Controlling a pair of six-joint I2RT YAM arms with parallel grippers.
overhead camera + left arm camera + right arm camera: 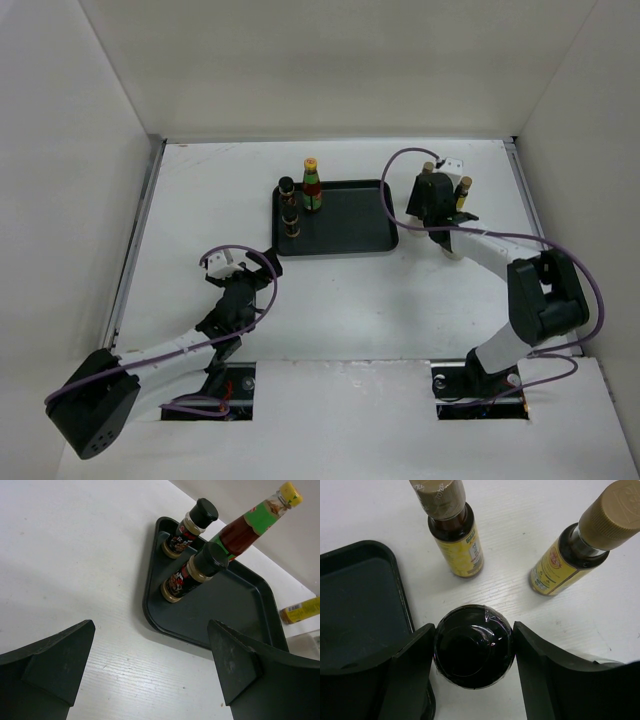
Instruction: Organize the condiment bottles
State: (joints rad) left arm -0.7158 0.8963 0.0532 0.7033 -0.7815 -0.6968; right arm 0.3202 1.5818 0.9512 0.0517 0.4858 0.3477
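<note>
On the black tray (350, 225) stand two short dark black-capped jars (192, 522) (192, 575) and a green-red yellow-capped bottle (255, 522), all along its left side. Just right of the tray, my right gripper (473, 650) reaches down over a bottle with a glossy black cap (473, 646), and both fingers (412, 665) press against that cap. Two slim brown tan-capped bottles (452, 530) (580, 550) stand upright on the table just beyond it. My left gripper (150, 660) hangs open above the bare table, short of the tray's near left corner, with nothing between its jaws.
The tray's right half (225, 605) is bare. A small white object (453, 160) sits on the right gripper (432, 195); it is part of the robot. White walls enclose the table at the back and on both sides. The left arm (240, 270) lies low at the front left.
</note>
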